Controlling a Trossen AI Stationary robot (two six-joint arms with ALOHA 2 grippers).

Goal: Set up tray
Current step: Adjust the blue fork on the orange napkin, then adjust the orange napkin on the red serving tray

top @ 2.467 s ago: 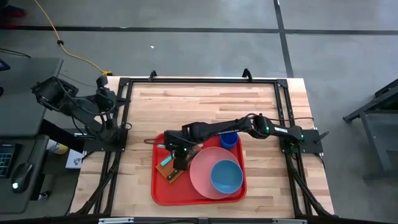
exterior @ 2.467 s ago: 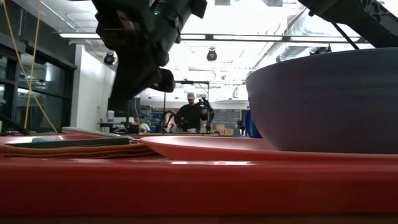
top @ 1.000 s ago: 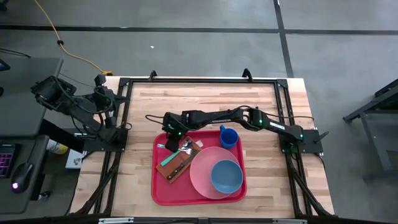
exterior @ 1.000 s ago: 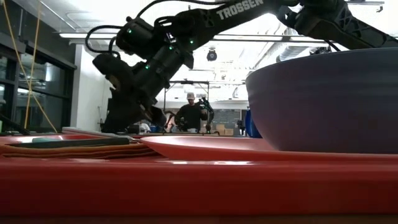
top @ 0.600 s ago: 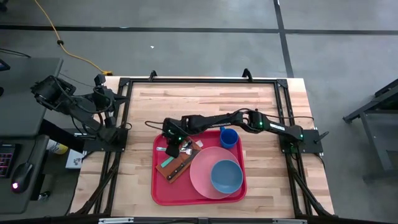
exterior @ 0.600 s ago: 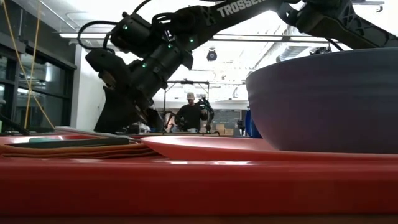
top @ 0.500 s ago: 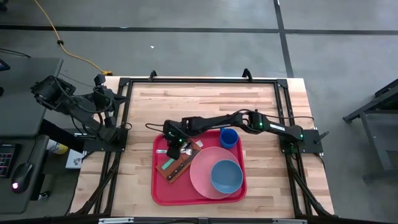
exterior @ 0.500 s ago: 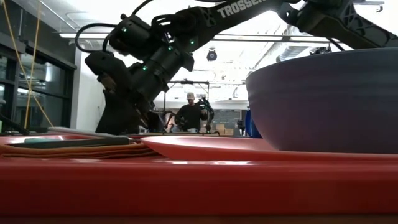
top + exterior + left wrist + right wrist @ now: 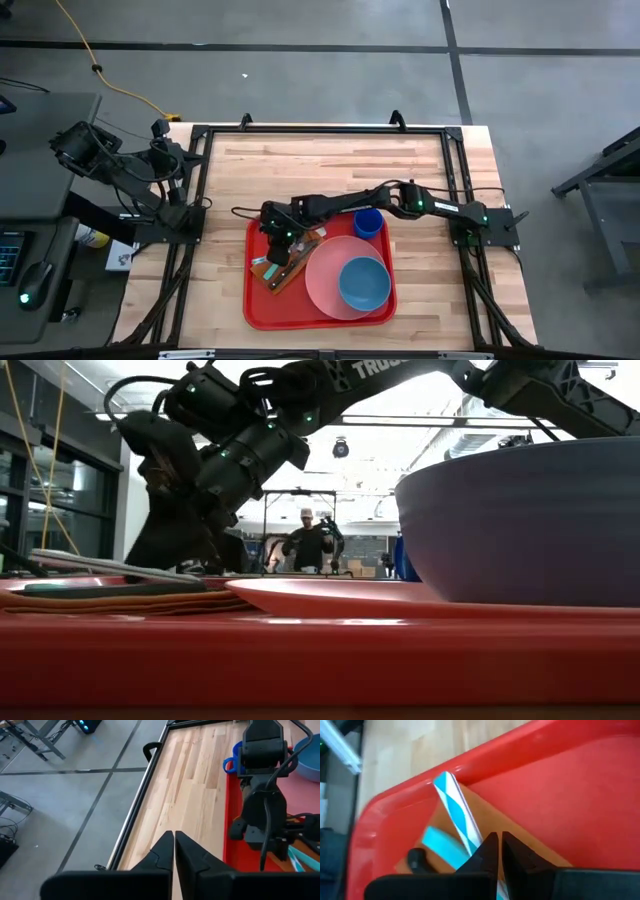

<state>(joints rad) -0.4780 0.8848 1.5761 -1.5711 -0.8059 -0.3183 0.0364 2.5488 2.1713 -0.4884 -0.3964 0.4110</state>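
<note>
1. The right gripper (image 9: 272, 243) has moved within the last second from the far left corner of the large red plastic tray with a raised rim (image 9: 262, 312) down over the folded brown paper napkin (image 9: 283, 274), and now sits low above the cutlery lying there.
2. Its jaws are closed on the blue-and-white striped handle of a piece of cutlery; in the right wrist view the handle runs from between the fingertips out toward the tray's rounded corner, slanting over the napkin.
3. A second earlier the high view showed this piece already in the tray, so this reads as the piece being gripped where it lay beside the other cutlery, and not yet released.
4. The red tray lies on the wooden bench (image 9: 330, 170), toward its near edge and roughly centred. It already carries a round pink plastic plate (image 9: 322, 280) with a blue plastic bowl (image 9: 364, 282) on it, and a small blue plastic cup (image 9: 368, 222) at its far edge.
5. The left gripper (image 9: 174, 846) is parked off the left side of the bench, its jaws closed on nothing.
6. In my judgement the setting is nearly done: the piece of cutlery needs only to be let go and the arm withdrawn.
</note>
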